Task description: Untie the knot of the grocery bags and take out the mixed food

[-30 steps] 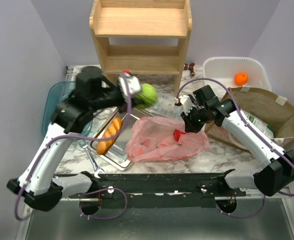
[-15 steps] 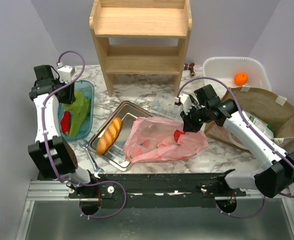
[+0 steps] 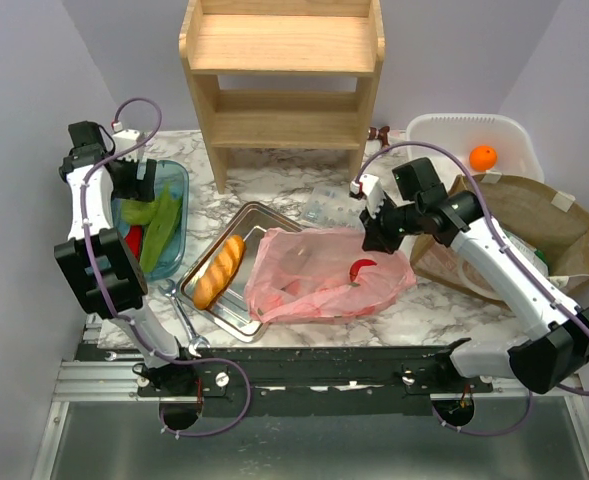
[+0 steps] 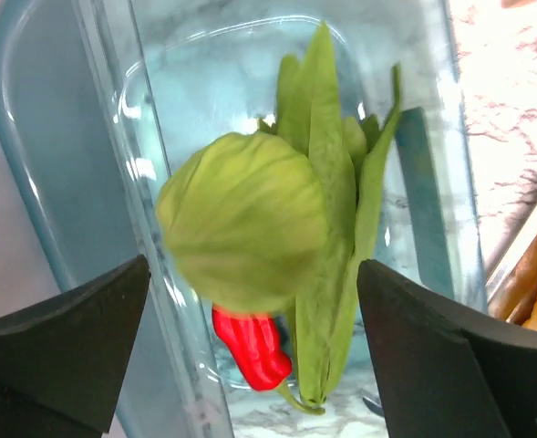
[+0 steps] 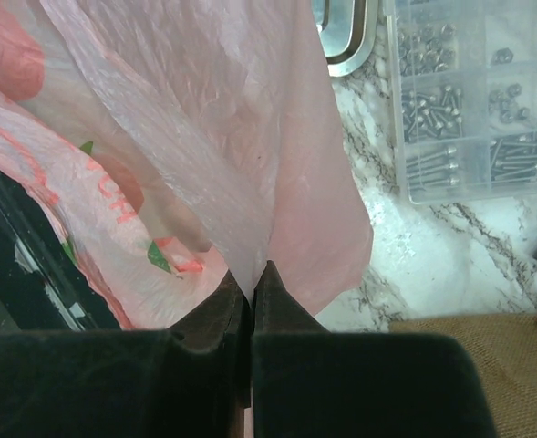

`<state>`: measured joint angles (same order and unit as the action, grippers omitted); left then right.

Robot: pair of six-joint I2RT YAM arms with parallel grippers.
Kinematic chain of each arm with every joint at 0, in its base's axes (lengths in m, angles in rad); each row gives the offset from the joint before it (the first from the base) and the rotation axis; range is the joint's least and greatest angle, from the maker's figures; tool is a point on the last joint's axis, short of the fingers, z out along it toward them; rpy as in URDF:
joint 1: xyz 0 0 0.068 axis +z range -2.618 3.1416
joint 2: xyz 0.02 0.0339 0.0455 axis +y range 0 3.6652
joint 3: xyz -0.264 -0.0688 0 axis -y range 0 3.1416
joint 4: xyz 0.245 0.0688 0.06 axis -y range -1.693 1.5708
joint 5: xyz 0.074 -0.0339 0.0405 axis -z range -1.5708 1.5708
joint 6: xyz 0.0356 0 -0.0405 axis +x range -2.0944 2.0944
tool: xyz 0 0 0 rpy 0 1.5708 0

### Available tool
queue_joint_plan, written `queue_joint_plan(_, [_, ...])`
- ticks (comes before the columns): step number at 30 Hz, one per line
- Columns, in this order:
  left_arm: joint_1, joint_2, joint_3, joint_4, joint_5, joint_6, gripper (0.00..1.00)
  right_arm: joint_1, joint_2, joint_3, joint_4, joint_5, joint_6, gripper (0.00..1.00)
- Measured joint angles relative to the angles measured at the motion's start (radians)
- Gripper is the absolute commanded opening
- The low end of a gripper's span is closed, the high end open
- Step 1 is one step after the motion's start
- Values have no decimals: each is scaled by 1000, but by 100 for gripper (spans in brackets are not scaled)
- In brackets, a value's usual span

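My left gripper (image 3: 134,180) hangs open over the blue glass container (image 3: 177,180) at the far left. In the left wrist view the pale-green cabbage (image 4: 242,233) is blurred between the spread fingers of that gripper (image 4: 253,266) and touches neither. Under it lie green leafy vegetables (image 4: 334,228) and a red pepper (image 4: 250,345). My right gripper (image 5: 252,270) is shut on a fold of the pink grocery bag (image 5: 250,137) and holds that edge up (image 3: 374,236). The bag (image 3: 319,275) sprawls on the marble, with something red (image 3: 361,268) inside. The knot is hidden.
A steel tray (image 3: 264,215) with a golden bread loaf (image 3: 220,270) lies left of the bag, a wrench (image 3: 182,320) in front of it. A wooden shelf (image 3: 284,70) stands behind. A screw organiser (image 5: 469,100), white bin (image 3: 444,130) with an orange (image 3: 483,157), and brown bag (image 3: 514,225) are on the right.
The left arm swung from the table's middle to the blue container with the cabbage, then its jaws opened and let it go. The right gripper raised the bag's edge slightly.
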<state>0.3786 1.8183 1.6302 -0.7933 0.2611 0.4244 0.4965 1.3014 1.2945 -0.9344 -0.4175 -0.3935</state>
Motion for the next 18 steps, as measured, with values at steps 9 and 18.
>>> queue_joint_plan(9, [-31, -312, -66, -79, 271, 94, 94, 0, 18, 110, 10, -86, 2, 1])
queue_joint_plan(18, [-804, -827, -190, -206, 444, 389, 27, 0, -68, -134, -43, -85, -35, 1])
